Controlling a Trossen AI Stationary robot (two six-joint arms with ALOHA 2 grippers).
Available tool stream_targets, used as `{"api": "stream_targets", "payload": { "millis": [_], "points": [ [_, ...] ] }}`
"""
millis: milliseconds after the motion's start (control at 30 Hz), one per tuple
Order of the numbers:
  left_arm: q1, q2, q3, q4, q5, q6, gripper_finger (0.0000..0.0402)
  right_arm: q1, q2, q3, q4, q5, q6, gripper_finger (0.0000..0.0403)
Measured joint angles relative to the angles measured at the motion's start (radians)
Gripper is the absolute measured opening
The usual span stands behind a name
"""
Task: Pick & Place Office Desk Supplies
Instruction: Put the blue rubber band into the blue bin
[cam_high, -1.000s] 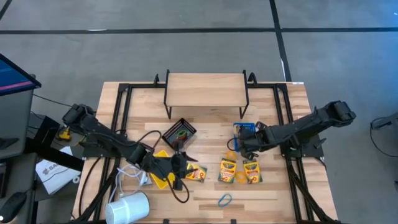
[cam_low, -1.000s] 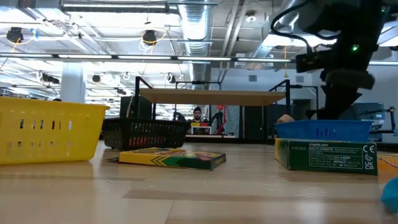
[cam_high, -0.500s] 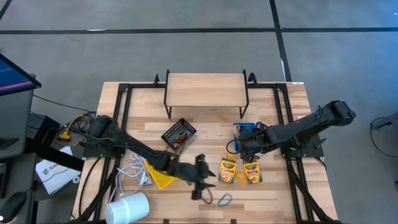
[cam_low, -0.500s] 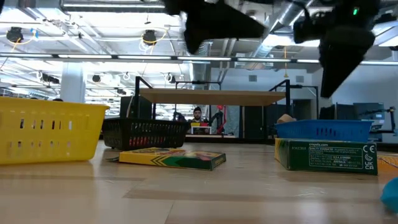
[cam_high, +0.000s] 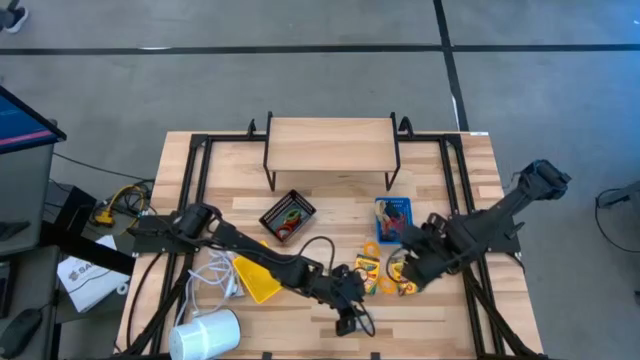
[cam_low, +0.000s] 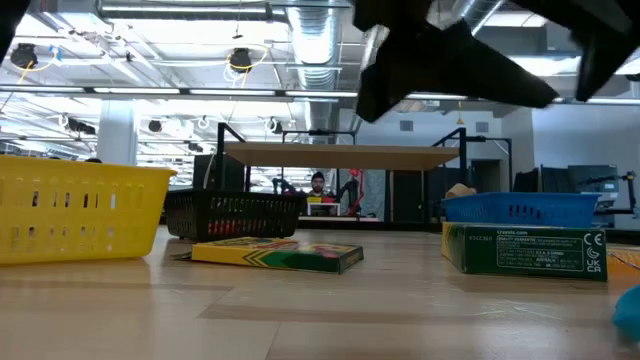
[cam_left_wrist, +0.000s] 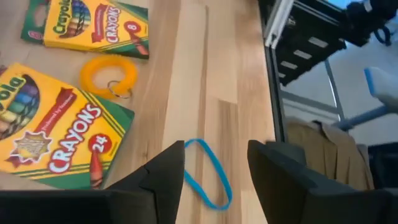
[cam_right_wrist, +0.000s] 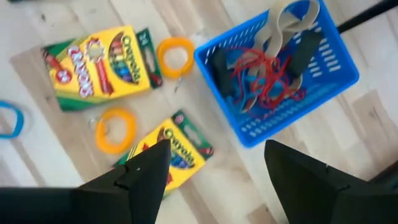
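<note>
The left gripper (cam_left_wrist: 214, 165), fingers partly open, hovers over the blue band (cam_left_wrist: 208, 173), whose long axis runs between them; the right gripper (cam_right_wrist: 214, 163) is open too.

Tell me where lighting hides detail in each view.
Low view: bright ceiling lamps backlight an arm, which reads as a black shape. Left wrist view: even light on the blue rubber band, seen between the open left pincer fingers. Right wrist view: blue bin evenly lit, no glare.
</note>
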Motion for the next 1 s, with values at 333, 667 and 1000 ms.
{"api": "stream_targets", "payload": {
  "millis": [333, 667, 1000],
  "points": [
    [0.05, 0.145, 0.031, -0.02, 0.121, -0.151, 0.0172, 0.157, 0.0, 0.0, -0.06, 0.065, 0.157, 0.0258],
    [0.04, 0.162, 0.033, -0.014, 0.232, -0.171, 0.0172, 0.173, 0.0, 0.0, -0.068, 0.112, 0.177, 0.0258],
    [-0.013, 0.164, 0.082, -0.011, 0.241, -0.165, 0.0172, 0.117, 0.0, 0.0, -0.003, 0.138, 0.132, 0.0258]
  ]
}}
